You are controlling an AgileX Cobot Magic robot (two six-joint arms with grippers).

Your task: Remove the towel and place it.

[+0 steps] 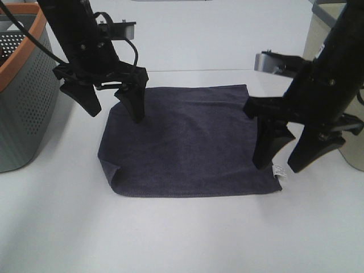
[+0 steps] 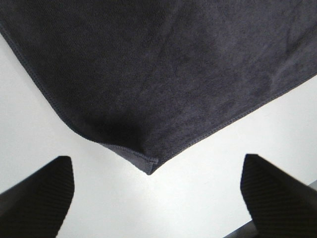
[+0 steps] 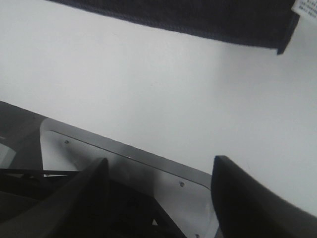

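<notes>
The dark charcoal towel (image 1: 187,145) lies spread flat on the white table (image 1: 182,233), with its near-left corner slightly curled. A small white tag (image 1: 277,172) sits at its near-right corner. My left gripper (image 1: 114,112) hangs open over the towel's near-left corner; in the left wrist view that corner (image 2: 148,167) lies between the spread fingers, untouched. My right gripper (image 1: 278,166) stands open at the towel's right edge, near the tag. In the right wrist view the towel's edge (image 3: 198,15) and the tag (image 3: 304,6) lie beyond the parted fingers. Neither gripper holds anything.
A grey perforated basket with an orange rim (image 1: 23,85) stands at the left edge of the table. A pale bin (image 1: 335,34) stands at the far right behind the right arm. A grey metal plate (image 3: 124,158) borders the table in the right wrist view.
</notes>
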